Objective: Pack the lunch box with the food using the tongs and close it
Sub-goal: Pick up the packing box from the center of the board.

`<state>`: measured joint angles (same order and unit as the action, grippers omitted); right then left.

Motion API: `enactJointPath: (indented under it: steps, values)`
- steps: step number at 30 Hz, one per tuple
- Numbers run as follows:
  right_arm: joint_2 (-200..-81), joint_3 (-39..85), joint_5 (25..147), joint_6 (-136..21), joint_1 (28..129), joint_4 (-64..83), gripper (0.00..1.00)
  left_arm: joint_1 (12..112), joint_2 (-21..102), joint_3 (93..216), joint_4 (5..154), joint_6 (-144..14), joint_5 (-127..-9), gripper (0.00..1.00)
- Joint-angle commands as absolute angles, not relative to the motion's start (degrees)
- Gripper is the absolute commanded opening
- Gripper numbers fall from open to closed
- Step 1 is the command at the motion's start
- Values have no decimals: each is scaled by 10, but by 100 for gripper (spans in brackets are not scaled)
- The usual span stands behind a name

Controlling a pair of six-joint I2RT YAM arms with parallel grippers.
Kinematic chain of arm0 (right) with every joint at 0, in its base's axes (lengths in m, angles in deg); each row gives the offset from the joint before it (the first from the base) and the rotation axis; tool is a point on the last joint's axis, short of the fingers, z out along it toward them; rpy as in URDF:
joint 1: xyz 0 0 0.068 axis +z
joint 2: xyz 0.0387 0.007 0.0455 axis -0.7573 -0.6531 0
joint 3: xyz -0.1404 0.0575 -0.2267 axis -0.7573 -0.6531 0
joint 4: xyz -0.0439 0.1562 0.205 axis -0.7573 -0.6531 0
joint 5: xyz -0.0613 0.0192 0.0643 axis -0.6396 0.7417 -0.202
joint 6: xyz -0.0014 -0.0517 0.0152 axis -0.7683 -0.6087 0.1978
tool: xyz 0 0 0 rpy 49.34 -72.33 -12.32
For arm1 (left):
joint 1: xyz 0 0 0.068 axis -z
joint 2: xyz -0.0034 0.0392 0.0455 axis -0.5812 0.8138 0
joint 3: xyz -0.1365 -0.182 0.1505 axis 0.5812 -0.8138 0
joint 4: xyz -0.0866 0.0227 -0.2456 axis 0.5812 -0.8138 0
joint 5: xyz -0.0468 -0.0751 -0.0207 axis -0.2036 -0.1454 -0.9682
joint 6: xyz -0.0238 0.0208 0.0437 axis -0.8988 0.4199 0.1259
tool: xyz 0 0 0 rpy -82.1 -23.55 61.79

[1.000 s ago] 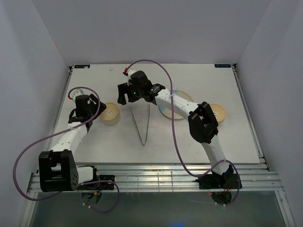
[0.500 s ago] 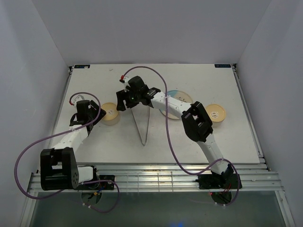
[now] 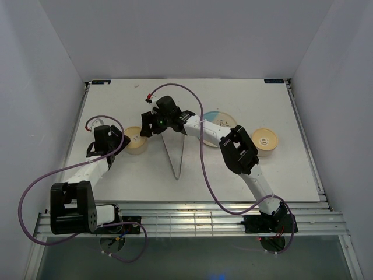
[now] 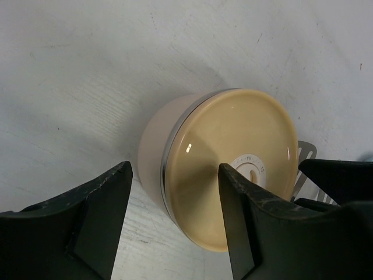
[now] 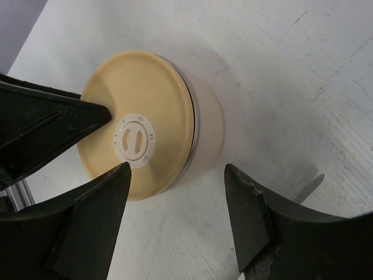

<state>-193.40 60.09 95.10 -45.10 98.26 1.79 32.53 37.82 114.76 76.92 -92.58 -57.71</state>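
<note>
Because the lunch box (image 3: 136,142) sits lidded, left gripper (image 4: 175,175) and right gripper (image 5: 178,169) both flank it with jaws spread, pinching nothing, probably to free the lid (image 5: 151,99); tongs (image 3: 177,172) lie untouched just beside, food seemingly hidden behind the right arm (image 3: 215,131).

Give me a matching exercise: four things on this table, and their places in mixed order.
1 slim silver metal tongs
2 round blue-and-white plate
3 left round cream container with tan lid
4 right round cream container with tan lid

A partly hidden under the right arm
B alone, right of the right arm
C middle of the table, joined end toward the near edge
D left gripper and right gripper both beside it

Pairs: 1-C, 2-A, 3-D, 4-B
</note>
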Motion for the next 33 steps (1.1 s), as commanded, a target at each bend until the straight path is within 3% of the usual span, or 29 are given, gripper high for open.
enactJointPath:
  steps: [1,9,15,21,22,28,33]
  values:
    - [-1957,621,927,-423,990,64,71,317,374,1151,798,-918,-592,71]
    - [-1971,601,941,-388,991,95,70,315,392,1145,822,-908,-622,69]
    - [-1961,568,951,-382,994,135,67,315,386,1130,844,-903,-657,57]
    - [-1938,531,960,-377,1003,148,51,315,375,1117,856,-905,-682,42]
    - [-1928,517,960,-377,1003,156,43,315,373,1117,856,-906,-695,39]
    - [-1871,458,962,-375,1004,173,20,316,354,1121,855,-911,-731,11]
    - [-1839,445,971,-379,1004,171,9,317,334,1115,851,-922,-757,3]
